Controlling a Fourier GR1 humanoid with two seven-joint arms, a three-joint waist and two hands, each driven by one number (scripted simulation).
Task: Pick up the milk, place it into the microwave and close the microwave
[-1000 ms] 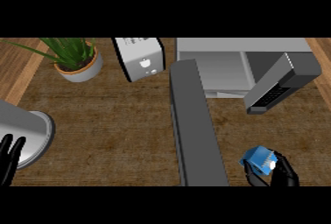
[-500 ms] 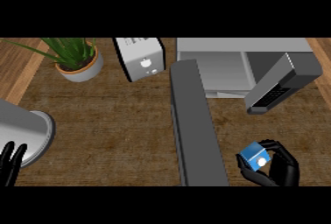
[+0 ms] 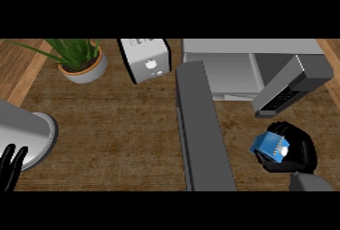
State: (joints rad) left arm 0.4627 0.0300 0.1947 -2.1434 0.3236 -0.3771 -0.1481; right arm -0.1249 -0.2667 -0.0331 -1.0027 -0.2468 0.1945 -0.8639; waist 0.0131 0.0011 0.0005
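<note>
A small blue milk carton sits in my right hand, whose fingers and thumb curl round it at the lower right, above the wooden counter. Just beyond the hand stands the grey microwave, its cavity open. Its door swings out toward me as a long grey slab left of the hand. A dark panel angles out from the microwave's right side, just above the carton. My left hand rests at the lower left edge, fingers straight and up.
A potted green plant stands at the back left. A white toaster-like appliance stands beside it, left of the microwave. A large grey round vessel sits at the left edge, next to my left hand.
My right hand has risen and moved away from me toward the microwave with the carton in it. The left hand has shifted slightly lower and stays open.
</note>
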